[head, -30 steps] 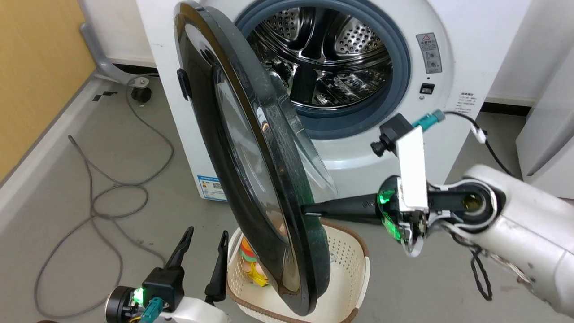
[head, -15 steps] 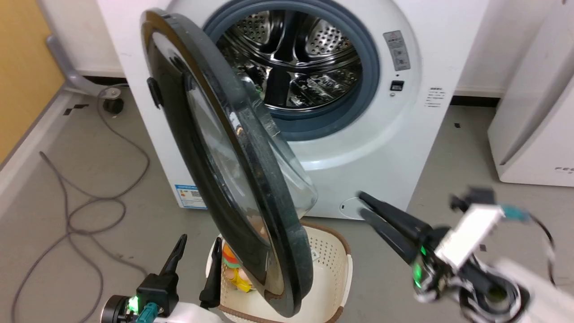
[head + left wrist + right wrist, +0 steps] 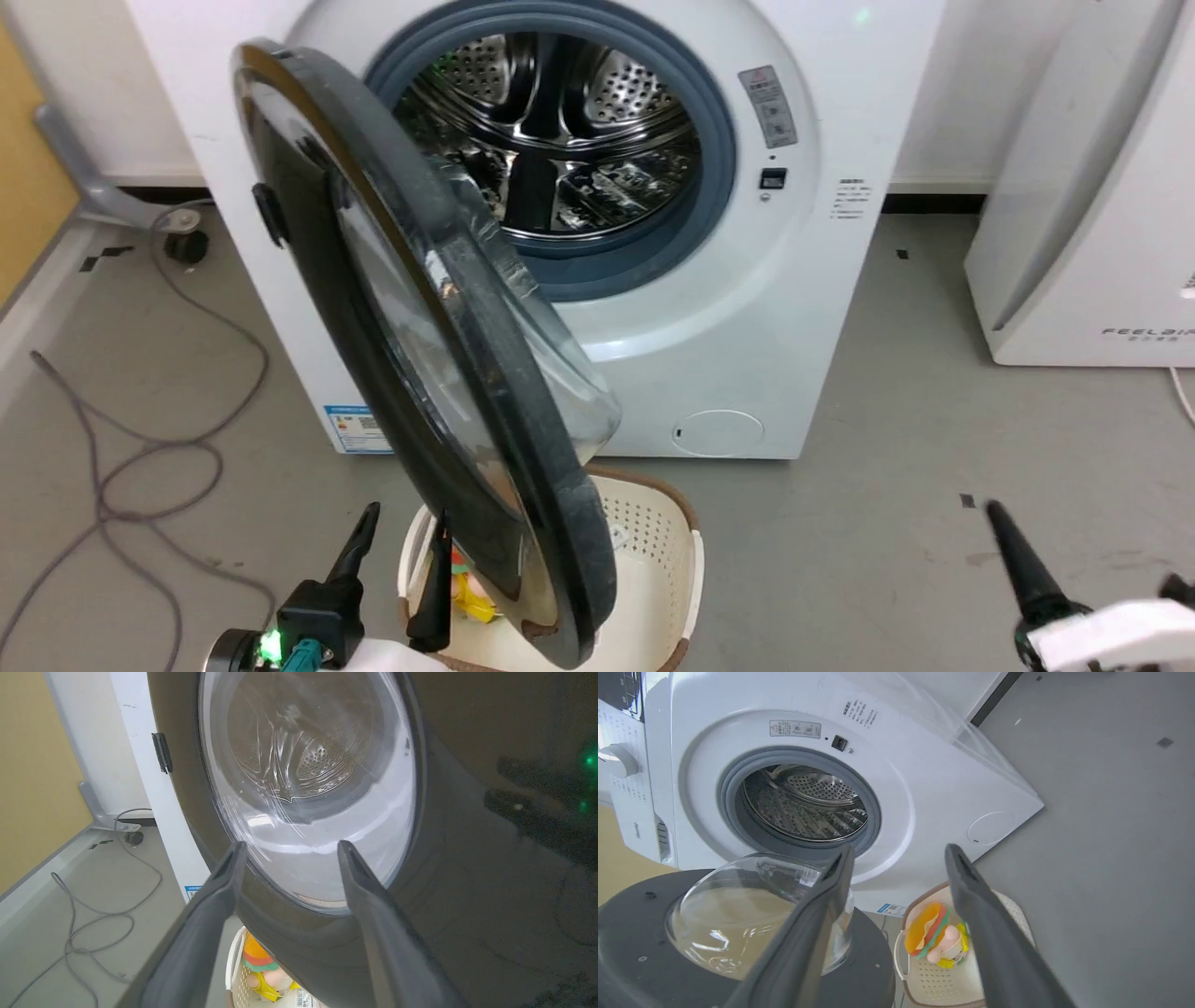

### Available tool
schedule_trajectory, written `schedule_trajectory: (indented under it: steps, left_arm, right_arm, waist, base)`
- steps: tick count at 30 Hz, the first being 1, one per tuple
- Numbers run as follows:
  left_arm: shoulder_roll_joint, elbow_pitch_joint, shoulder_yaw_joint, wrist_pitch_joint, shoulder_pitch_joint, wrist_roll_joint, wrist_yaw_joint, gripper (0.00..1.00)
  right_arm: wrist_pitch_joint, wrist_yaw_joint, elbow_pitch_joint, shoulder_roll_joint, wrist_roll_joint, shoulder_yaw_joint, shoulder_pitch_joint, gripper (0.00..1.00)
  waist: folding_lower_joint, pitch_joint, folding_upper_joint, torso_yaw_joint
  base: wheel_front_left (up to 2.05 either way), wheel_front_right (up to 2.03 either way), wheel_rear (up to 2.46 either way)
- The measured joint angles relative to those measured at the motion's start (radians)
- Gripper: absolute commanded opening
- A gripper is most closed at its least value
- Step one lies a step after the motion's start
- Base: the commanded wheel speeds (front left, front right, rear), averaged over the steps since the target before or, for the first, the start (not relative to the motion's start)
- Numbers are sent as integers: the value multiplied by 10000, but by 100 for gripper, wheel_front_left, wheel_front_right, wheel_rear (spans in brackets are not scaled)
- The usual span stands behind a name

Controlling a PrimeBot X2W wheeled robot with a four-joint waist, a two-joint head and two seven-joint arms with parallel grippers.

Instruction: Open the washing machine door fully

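**Figure: door part-way open, right arm withdrawn.** The washing machine door (image 3: 411,355) hangs from its hinge at the left edge of the washing machine (image 3: 822,140); it stands roughly square to the front panel and nearly edge-on in the head view, its glass bowl turned toward the drum (image 3: 551,140); its free rim overhangs the basket (image 3: 689,551), which sits on the floor just before the machine's lower front edge. One second ago a finger of the right gripper lay against the door's inner rim; now the right gripper (image 3: 900,850) is low and well apart from the door, fingers spread and holding nothing. The head camera has itself shifted, so we do not read the door's new place in the picture as swing; its angle looks little changed. The left gripper (image 3: 290,845) points at the door's outer face, fingers parted and empty; whether they touch it we cannot tell. We judge the push over and the door about half open; more swing leftward remains, and the left gripper stands in that path.
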Motion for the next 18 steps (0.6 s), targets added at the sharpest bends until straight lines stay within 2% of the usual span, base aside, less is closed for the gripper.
schedule_trajectory:
  steps: [2,5,7,10,13,15,18]
  left_arm:
    - [0,0,8,0,2,-12,2,100]
    - [15,0,25,0,28,-21,61,100]
    - [17,4,29,0,50,-21,61,100]
    - [25,17,38,0,52,-25,61,100]
    - [36,27,35,0,52,-27,61,100]
    - [48,33,38,0,52,-27,61,100]
    - [58,40,40,0,50,-38,69,100]
  right_arm:
    - [2,0,508,579,-1695,-1168,293,100]
    - [4,0,644,1453,-4859,-3104,605,100]
    - [4,0,211,2123,-7003,-4335,840,100]
    - [4,0,-1097,3279,-10190,-5777,1317,100]
    - [13,2,-2627,4144,-12803,-6378,1795,100]
    - [184,2,-3597,4332,-14155,-6539,2059,100]
    - [658,2,-4742,4355,-15459,-6481,2433,100]
  waist:
    - [0,-5,0,-72]
    - [0,-4,0,-160]
    - [0,-2,0,-196]
    - [0,11,0,-204]
    - [0,29,0,-189]
    - [0,49,0,-176]
    - [0,74,0,-154]
  base:
    - [0,0,0]
    - [0,0,0]
    - [0,0,0]
    - [0,0,0]
    - [0,0,0]
    - [0,0,0]
    - [0,0,0]
